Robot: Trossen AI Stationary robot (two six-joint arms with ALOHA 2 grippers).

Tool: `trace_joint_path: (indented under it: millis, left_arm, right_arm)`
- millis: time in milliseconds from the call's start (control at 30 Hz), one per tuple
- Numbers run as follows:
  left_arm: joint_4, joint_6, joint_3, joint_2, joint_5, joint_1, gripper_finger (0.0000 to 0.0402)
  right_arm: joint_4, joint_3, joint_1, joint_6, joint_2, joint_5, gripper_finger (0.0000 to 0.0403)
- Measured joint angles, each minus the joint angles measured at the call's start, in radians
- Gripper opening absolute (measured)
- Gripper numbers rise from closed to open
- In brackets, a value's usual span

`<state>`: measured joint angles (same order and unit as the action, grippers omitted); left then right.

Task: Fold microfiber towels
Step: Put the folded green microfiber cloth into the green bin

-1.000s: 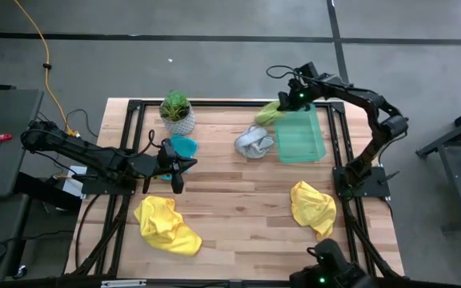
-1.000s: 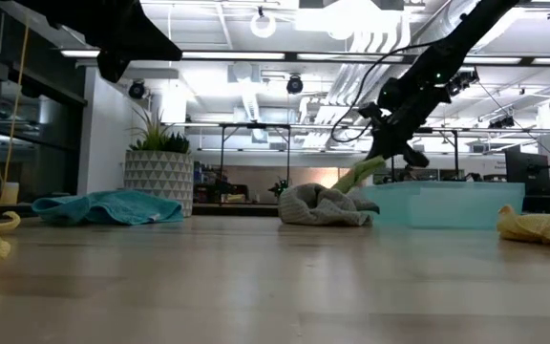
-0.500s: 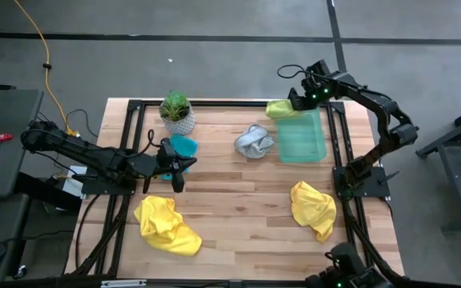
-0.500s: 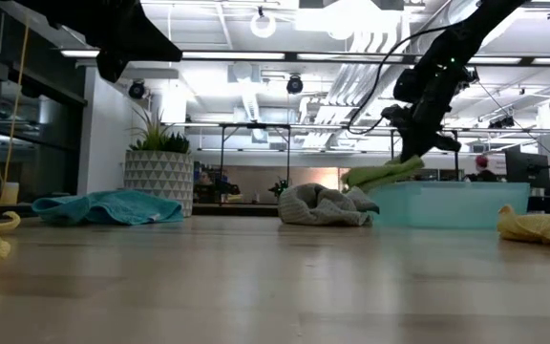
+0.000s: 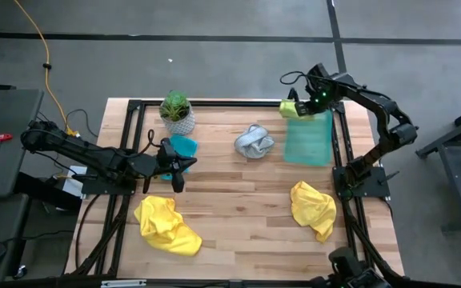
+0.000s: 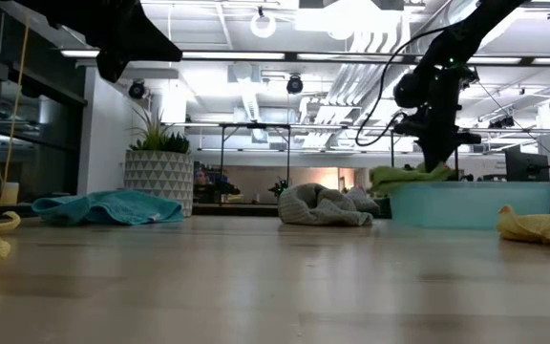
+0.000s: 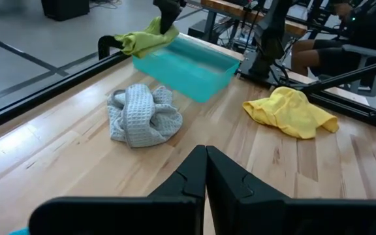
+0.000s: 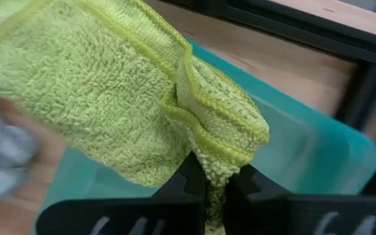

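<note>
High view: the right gripper (image 5: 292, 107) is hanging over the far end of the translucent green plastic tray (image 5: 310, 144), its fingers pinched tight on the lime green towel (image 5: 289, 107). In the right wrist view the 2 dark fingers (image 8: 191, 179) are clamping a bunched fold of that towel (image 8: 136, 98), the loose remainder draping over the tray's rim (image 8: 318, 140). The grey-white towel (image 5: 253, 142) is lying crumpled just beside the tray, on the side toward the left arm. 1 yellow towel (image 5: 313, 207) is sitting heaped on the near side of the tray; the other yellow towel (image 5: 165, 224) is lying well apart from the tray, near the left arm's base. The teal towel (image 5: 184, 146) is resting beyond the grey-white one from the tray, just beside the small potted plant (image 5: 177, 113). The left gripper (image 5: 174, 166) is waiting there with its fingers closed on nothing, close by the teal towel.

Handling, judged: each cloth is looking light, limp and plush, so it is likely sagging from any single pinch and gripping well rather than slipping. A hold at a hemmed corner or edge, not mid-cloth, should be letting it hang flat enough for spreading on the wooden table (image 5: 238, 208) before a fold.
</note>
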<state>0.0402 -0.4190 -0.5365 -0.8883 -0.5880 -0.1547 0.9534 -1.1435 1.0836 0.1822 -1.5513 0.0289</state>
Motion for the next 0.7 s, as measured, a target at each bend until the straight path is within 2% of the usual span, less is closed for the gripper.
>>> trace_joint_path:
  millis: [200,500,700]
  left_arm:
    - [0.0,0.0,0.0,0.0,0.0,0.0,0.0]
    - [0.0,0.002,0.0,0.0,0.0,0.0,0.0]
    - [0.0,0.003,0.0,0.0,0.0,0.0,0.0]
  right_arm:
    - [0.051,0.0,0.0,-0.003,-0.001,-0.086,0.0]
    - [0.057,0.0,-0.001,0.002,-0.001,-0.09,0.0]
    - [0.069,0.0,-0.036,0.077,-0.001,-0.154,0.0]
